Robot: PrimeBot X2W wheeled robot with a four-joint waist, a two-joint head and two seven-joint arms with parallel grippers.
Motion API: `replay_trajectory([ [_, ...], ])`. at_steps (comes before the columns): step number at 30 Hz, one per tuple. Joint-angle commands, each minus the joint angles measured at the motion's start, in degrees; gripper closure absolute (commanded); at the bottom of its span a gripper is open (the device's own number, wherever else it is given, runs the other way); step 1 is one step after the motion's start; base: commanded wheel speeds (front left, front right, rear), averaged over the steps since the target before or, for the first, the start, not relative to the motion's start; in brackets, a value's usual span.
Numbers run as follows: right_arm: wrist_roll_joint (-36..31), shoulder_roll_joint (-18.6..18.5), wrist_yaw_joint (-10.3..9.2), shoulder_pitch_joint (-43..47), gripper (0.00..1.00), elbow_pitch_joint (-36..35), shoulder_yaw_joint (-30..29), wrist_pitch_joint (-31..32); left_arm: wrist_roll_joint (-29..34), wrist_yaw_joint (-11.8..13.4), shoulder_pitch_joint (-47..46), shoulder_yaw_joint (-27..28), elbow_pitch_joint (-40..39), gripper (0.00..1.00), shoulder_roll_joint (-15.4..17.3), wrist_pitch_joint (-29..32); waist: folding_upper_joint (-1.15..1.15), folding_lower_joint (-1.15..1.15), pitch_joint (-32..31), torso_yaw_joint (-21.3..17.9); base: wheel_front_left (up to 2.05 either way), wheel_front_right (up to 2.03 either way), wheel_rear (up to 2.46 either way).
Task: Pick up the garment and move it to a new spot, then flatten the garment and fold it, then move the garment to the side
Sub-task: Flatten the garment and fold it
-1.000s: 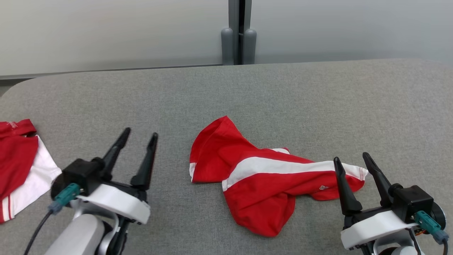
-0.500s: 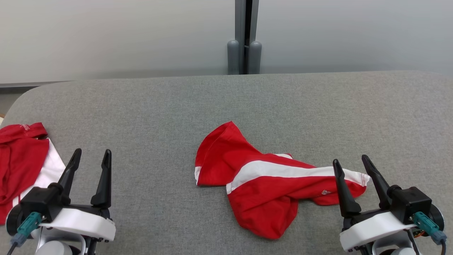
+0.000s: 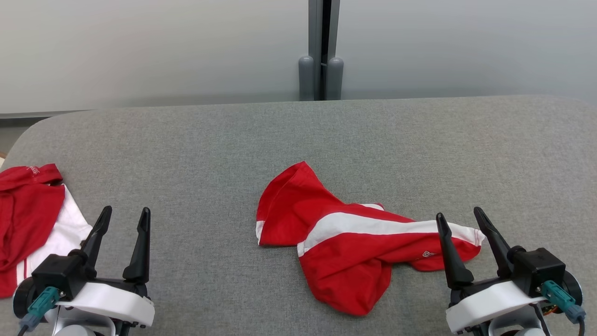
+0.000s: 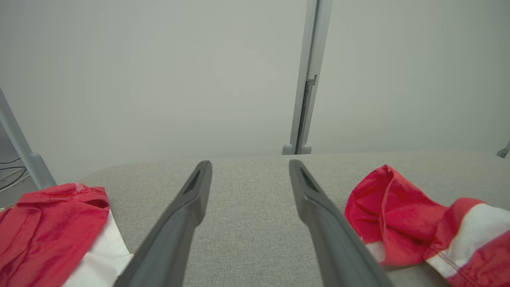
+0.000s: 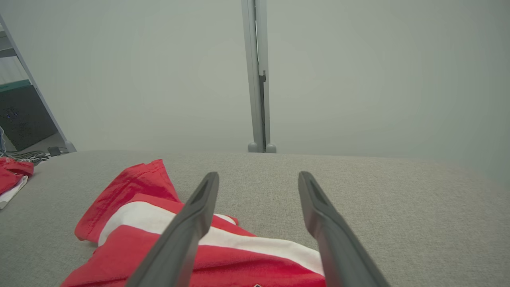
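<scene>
A crumpled red garment with a white stripe lies in the middle of the grey table; it also appears in the left wrist view as the garment at the right and in the right wrist view as the garment at lower left. My left gripper is open at the lower left, well left of it, with nothing between the fingers. My right gripper is open at the lower right, above the garment's right end, holding nothing.
A second red and white garment lies at the table's left edge, just left of my left gripper, seen also as the second garment. A grey wall with a vertical post rises behind the table.
My left arm has drawn back and to the left, away from the middle garment. The camera has tilted, shifting the whole picture down. The right gripper holds its place.
</scene>
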Motion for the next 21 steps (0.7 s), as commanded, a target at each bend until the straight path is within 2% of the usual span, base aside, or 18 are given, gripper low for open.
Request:
replay_trajectory([
  [1,0.39,-0.15,0.01,0.02,0.0,0.05,0.04,0.14,0.38,-0.19,0.35,0.18,0.16,0.0,0.03,-0.26,0.0,0.0,-0.01,-0.01,0.0,0.0,0.0],
  [5,0.45,-0.15,0.01,-0.02,0.0,0.12,-0.04,0.02,0.61,-0.89,-0.31,0.09,-0.51,0.0,-0.38,-0.26,0.0,0.0,0.18,-0.06,0.0,0.0,0.0],
  [9,0.47,-0.15,0.01,-0.32,0.0,-0.07,-0.14,-0.1,0.23,-3.5,-2.04,-2.14,-0.97,0.0,-0.73,0.35,0.0,0.0,0.75,-0.16,0.0,0.0,0.0],
  [15,0.35,-0.15,0.01,-1.06,0.0,-0.17,0.37,-0.15,-0.9,-7.66,-6.51,-9.05,-1.03,0.0,-2.87,6.7,0.0,0.0,2.04,-0.98,0.0,0.0,0.0],
  [21,0.4,-0.14,0.01,-1.66,0.0,-0.1,0.68,-0.47,-2.89,-9.42,-12.03,-17.46,0.93,0.0,-4.99,12.93,0.0,0.0,3.77,-2.37,0.0,0.0,0.0],
])
